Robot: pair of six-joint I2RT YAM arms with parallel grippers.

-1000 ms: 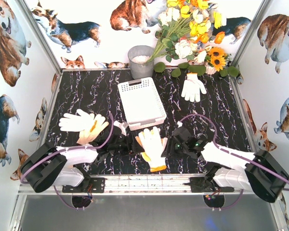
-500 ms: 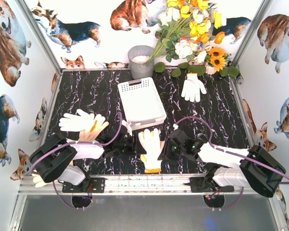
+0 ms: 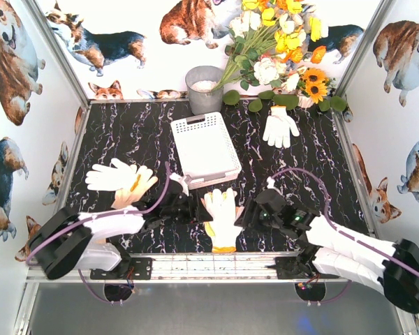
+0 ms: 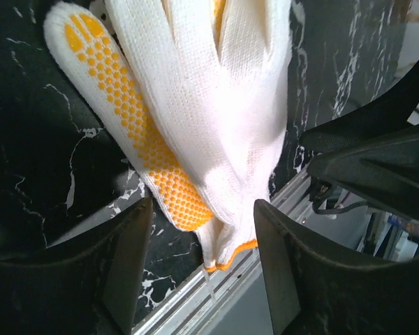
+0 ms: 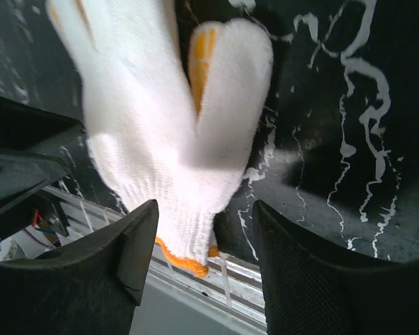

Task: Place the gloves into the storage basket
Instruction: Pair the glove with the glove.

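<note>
At the near edge of the tabletop (image 3: 126,132), left gripper (image 4: 202,206) and right gripper (image 5: 206,209) straddle the yellow-palmed gloves (image 3: 221,213), jaws parted, nothing pinched; I'd say next comes clamping and lifting to the storage basket (image 3: 204,148) just beyond.

Black marbled desk (image 3: 126,132), gloves scattered.
A white storage basket (image 3: 195,124) sits mid-desk, a grey bucket (image 3: 204,89) behind it; one white glove (image 3: 280,126) lies far right, a pair (image 3: 119,179) left, a yellow-dotted stack (image 3: 221,216) at the near edge.
</note>
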